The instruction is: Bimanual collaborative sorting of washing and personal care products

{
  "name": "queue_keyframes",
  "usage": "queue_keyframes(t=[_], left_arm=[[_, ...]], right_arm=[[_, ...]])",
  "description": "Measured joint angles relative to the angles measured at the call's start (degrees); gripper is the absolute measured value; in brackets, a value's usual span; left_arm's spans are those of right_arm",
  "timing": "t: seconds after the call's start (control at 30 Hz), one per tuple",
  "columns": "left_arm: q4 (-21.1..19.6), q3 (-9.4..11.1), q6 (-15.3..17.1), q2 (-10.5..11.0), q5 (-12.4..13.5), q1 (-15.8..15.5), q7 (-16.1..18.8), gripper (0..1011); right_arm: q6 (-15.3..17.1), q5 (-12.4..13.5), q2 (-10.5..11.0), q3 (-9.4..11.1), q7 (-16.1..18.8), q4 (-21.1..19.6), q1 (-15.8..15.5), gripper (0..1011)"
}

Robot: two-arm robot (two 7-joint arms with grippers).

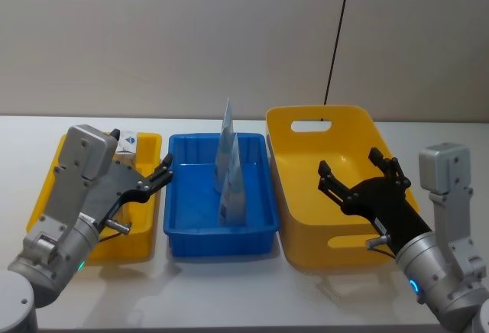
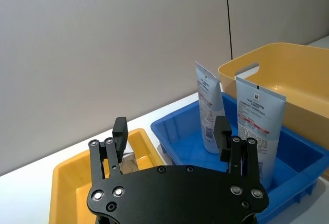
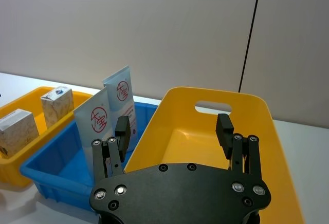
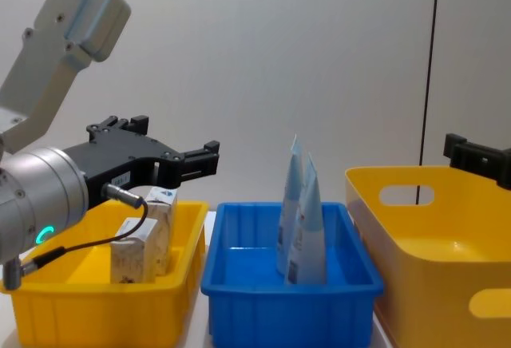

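Two tubes stand in the middle of the blue bin, close together, long axes near vertical, crimped ends up. Cartons sit in the small yellow bin at the left end of the worktop. Left gripper above that bin, right gripper over the large yellow bin: both jaws wide apart, empty. Lifting one tube may topple its neighbour

2 tall pale-blue tapered plastic tubes inside the 1 blue rectangular plastic bin. 2 small beige marble-patterned cartons left of it. 2 yellow plastic bins, one on each side.
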Motion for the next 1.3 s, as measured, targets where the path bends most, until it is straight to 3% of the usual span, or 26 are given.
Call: queue_keyframes(t=[1.3], left_arm=[[0.0,0.0,0.0,0.0,0.0,0.0,0.0,1001]], right_arm=[[0.0,0.0,0.0,0.0,0.0,0.0,0.0,1002]])
